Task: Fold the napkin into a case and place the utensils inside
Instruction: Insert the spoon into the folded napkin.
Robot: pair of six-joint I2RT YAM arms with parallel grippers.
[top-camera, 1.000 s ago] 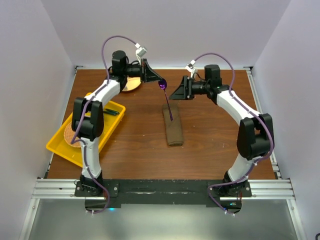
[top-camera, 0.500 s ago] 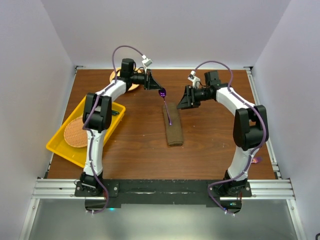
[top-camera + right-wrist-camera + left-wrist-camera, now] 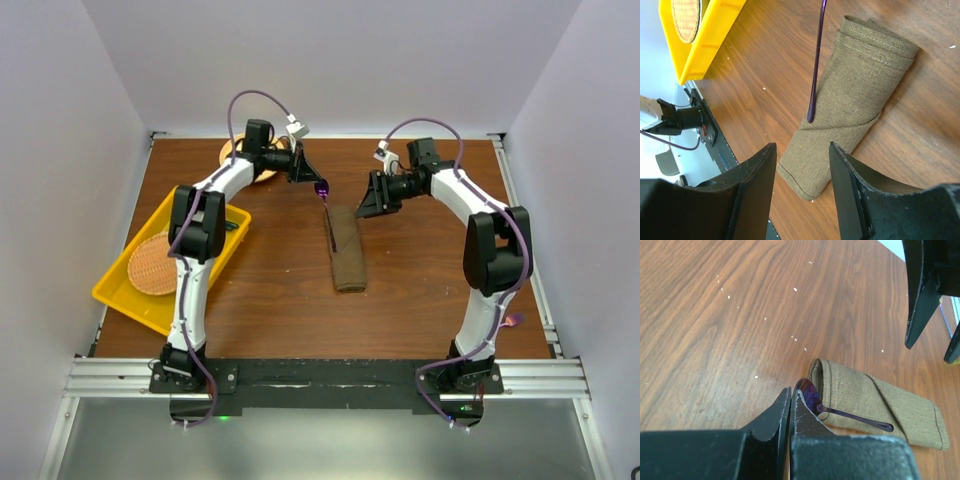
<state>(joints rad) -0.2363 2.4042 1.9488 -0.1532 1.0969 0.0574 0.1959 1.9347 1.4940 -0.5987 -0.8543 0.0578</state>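
- The yellow tray (image 3: 128,292) sits at the table's (image 3: 270,300) left edge with a round woven mat (image 3: 155,265) in it. It is well apart from the work and serves as a holding spot. A dark slim piece (image 3: 232,225) lies at its far corner, too small to identify.
- The left gripper (image 3: 791,392) is clamped shut on the bowl of the glossy purple spoon (image 3: 810,392), low over the wood just beside the far, rolled end of the case. Pinching the bowl leaves the thin handle free to lead, so it can be steered like a pointer.
- The spoon's handle runs from the bowl down along the top of the case (image 3: 347,255), and its tip rests near the diagonal fold about midway along. I cannot tell whether the tip has slipped under that fold or only lies on it. My guess is that the fold is the pocket mouth.
- The olive-brown case lies flat at mid-table, long axis running toward the arms' bases, folded and apparently ready to be filled.
- The right gripper (image 3: 801,147) hovers over the case's right side with its jaws apart and nothing between them. It is probably placed to pin or lift the cloth while the handle goes in.
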